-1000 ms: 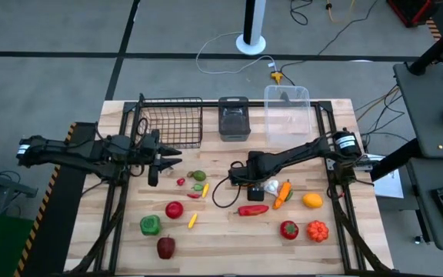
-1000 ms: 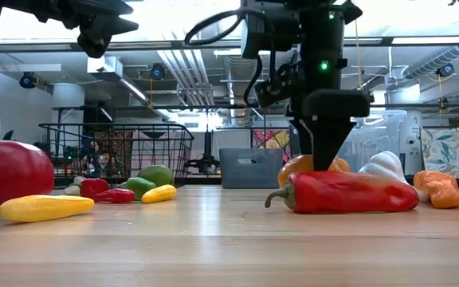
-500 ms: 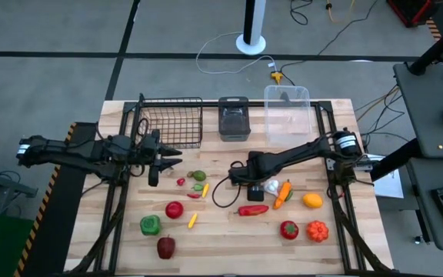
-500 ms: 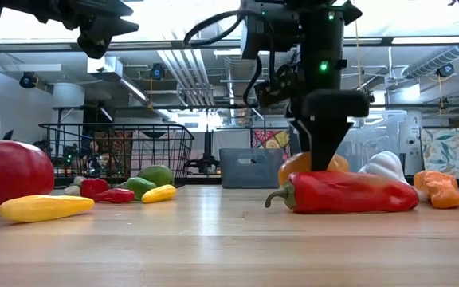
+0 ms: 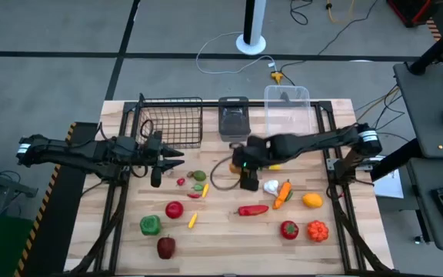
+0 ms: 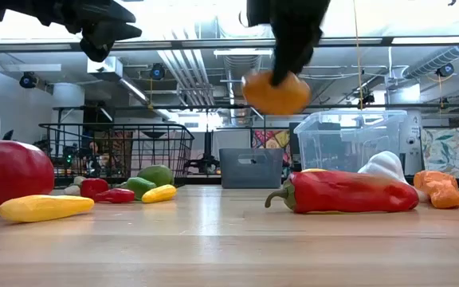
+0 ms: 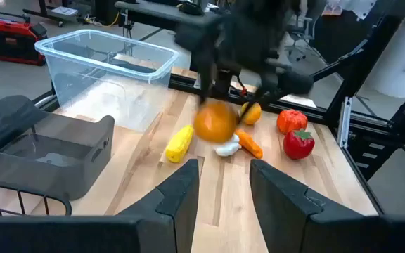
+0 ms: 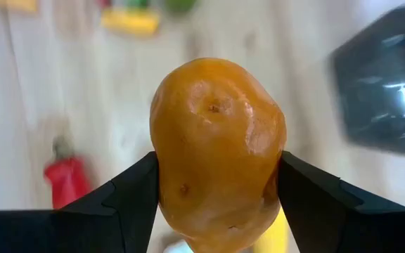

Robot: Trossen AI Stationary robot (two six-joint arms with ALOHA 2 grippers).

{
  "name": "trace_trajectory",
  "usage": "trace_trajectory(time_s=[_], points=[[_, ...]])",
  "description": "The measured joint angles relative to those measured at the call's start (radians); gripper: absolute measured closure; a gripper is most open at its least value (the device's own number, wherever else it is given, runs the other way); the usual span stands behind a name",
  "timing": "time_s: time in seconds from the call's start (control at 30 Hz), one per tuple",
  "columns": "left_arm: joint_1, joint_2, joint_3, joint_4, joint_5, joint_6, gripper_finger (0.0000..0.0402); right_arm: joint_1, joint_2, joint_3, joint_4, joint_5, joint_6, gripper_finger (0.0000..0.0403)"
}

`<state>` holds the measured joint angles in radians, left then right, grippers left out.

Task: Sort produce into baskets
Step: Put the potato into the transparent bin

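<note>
Counter (image 5: 221, 238): pale wooden planks with a dark metal frame along its edges, standing on a grey floor crossed by dark lines. White pole base (image 5: 251, 42) and loose cables beyond the far edge; a dark desk (image 5: 437, 115) off the right side.

Along the far edge, left to right: black wire-mesh basket (image 5: 171, 123), dark grey bin (image 5: 234, 118), clear tub (image 5: 288, 108).

Right claw (image 6: 281, 76) raised well above the counter, near the middle and just in front of the grey bin, closed on an orange potato-like piece (image 8: 216, 154). In the right wrist view both fingers (image 8: 129, 197) press against its sides.

Left claw (image 5: 160, 158) hovers in front of the wire basket, fingers set narrow with a gap between them, nothing held.

Produce on the surface: green pieces (image 5: 198, 176) and small red ones mid-left; red apple (image 5: 174, 209), green pepper (image 5: 150, 225), dark red fruit (image 5: 165, 247) and a small yellow piece (image 5: 192, 221) toward the near left. Long red pepper (image 6: 345, 194), white garlic (image 5: 271, 186) and carrot (image 5: 283, 192) sit centre-right; yellow lemon (image 5: 312, 201), red pepper (image 5: 288, 229) and orange pumpkin (image 5: 317, 231) near the right.

Room in the low view: open ceiling with pipes and strip lights, cluttered workshop behind.
</note>
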<state>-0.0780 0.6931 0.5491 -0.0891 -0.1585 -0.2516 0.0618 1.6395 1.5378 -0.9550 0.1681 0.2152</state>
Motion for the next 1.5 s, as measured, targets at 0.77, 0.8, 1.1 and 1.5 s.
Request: trace_trajectory(time_s=[0.77, 0.8, 1.1, 1.5], points=[[0.000, 0.049, 0.011, 0.036, 0.000, -0.019, 0.0289, -0.725, -0.112, 0.101, -0.402, 0.124, 0.237, 0.0156], [0.000, 0.049, 0.011, 0.036, 0.000, -0.019, 0.0289, -0.728, -0.111, 0.087, -0.396, 0.124, 0.233, 0.0156], [0.000, 0.051, 0.011, 0.036, 0.001, -0.019, 0.0289, -0.728, -0.112, -0.049, -0.337, 0.121, 0.219, 0.0156], [0.000, 0.052, 0.011, 0.036, 0.001, -0.019, 0.0289, -0.771, -0.113, -0.221, -0.150, 0.045, 0.203, 0.0156]])
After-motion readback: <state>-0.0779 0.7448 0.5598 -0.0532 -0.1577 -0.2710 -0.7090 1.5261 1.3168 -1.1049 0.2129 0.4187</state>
